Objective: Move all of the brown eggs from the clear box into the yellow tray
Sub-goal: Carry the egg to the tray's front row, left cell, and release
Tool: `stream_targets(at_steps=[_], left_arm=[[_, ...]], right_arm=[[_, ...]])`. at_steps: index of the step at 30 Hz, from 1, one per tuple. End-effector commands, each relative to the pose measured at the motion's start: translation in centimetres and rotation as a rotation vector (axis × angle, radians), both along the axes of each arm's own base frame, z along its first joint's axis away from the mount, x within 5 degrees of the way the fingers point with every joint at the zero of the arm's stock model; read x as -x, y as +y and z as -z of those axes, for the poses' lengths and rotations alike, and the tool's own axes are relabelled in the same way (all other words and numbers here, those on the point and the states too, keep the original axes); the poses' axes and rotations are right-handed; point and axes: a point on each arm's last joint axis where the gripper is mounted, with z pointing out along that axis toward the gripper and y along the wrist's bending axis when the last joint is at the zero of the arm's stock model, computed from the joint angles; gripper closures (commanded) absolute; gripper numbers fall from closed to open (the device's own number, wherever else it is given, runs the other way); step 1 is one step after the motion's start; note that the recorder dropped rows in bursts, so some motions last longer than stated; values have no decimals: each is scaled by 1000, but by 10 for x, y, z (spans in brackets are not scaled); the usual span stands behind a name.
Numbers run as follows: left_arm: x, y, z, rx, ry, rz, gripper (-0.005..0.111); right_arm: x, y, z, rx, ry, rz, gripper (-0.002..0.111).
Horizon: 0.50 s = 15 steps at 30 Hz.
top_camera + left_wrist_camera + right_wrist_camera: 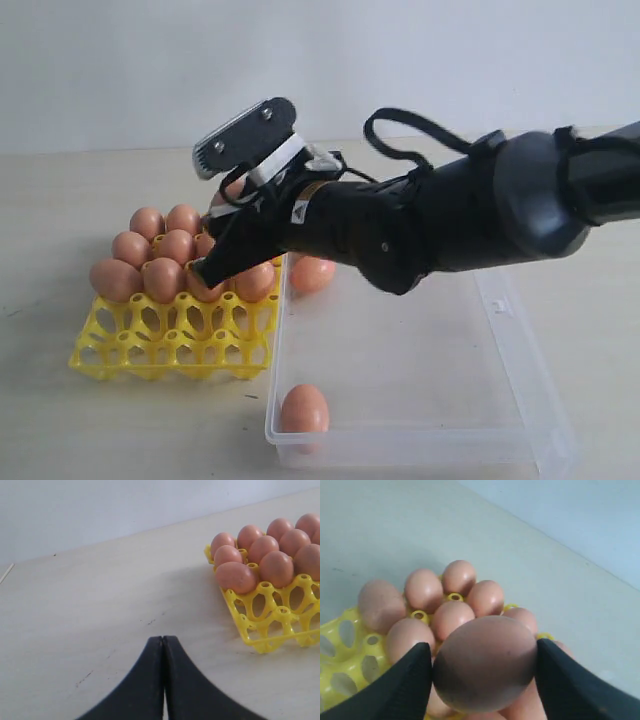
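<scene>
A pale table (pixel 80 420) carries everything. The black right arm (pixel 480 215) reaches from the right across the scene, over the far part of the clear box (pixel 520 350) and on to the tray.

The clear box lies on the right half of the table, its left wall just beside the right edge of the yellow tray (pixel 170 350). The yellow tray sits on the left. Its far rows are filled with brown eggs (pixel 160 280), packed close, while the cups of the near rows stand open.

Two more eggs lie in the clear box, both by its left wall: the near egg (pixel 304 410) in the near left corner, the far egg (pixel 313 273) in the far left corner beside the tray.

The right gripper (pixel 482 647) hangs above the right side of the tray, over the eggs already seated there. Its fingers (pixel 405 680) stand wide and are clamped on the held egg (pixel 487 665), one finger on each flank.

The left gripper (pixel 163 645) hovers over bare table with its fingers pressed together and nothing between them; the tray and its eggs lie near it.
</scene>
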Motion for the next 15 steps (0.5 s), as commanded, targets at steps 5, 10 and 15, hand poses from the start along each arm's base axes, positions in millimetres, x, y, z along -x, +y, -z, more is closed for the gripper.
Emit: stream_targets(at_steps=[5,10,15], left_arm=[[0,0,-2,7,-16,-3,107],[0,0,-2,7,-16,-3,107],[0,0,-2,4,-16,-3,107]], right_arm=[[17,70,18,17,-99,-175,108],[27,103,31,67,-92,-266,108],[26,113,45,141,-43,-297,108]])
